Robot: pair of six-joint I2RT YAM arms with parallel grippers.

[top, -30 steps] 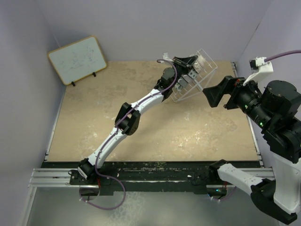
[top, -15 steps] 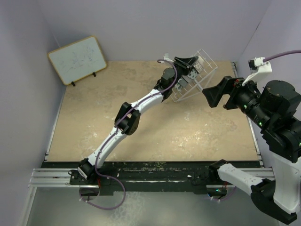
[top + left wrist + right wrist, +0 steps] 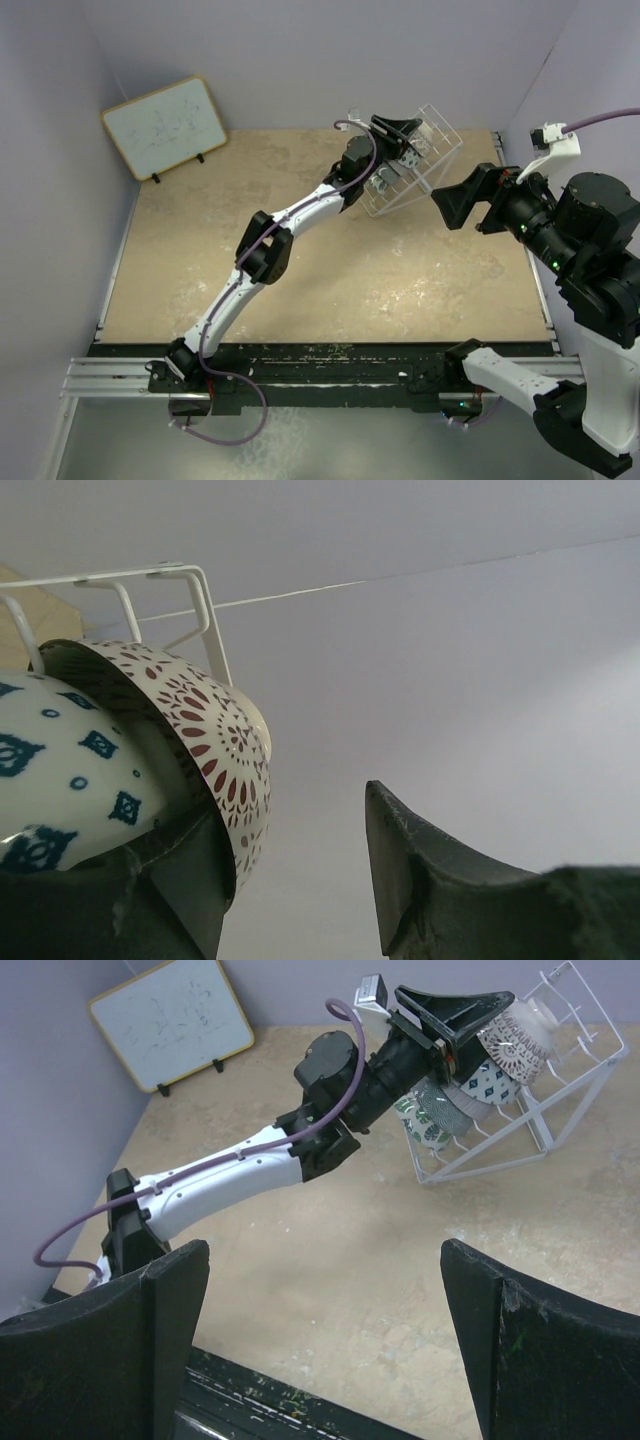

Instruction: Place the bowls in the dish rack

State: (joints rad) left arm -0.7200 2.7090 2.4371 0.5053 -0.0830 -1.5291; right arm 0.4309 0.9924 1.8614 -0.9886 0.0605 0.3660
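Top external view puts the dish rack at the far right of the table, tilted on its frame, with the left arm reaching into it. On that arm the left gripper has its jaws parted. The brown lattice bowl leans against one finger and the other finger is clear of it, so nothing is clamped. That bowl stands on edge in the rack, just beside a blue-patterned bowl.

This looks like the release. Next, the fingers should back straight out without snagging the rim.

The right gripper hovers near the rack, jaws wide and empty.

Lilac walls enclose the mottled tan table, and a whiteboard stands at the far left.
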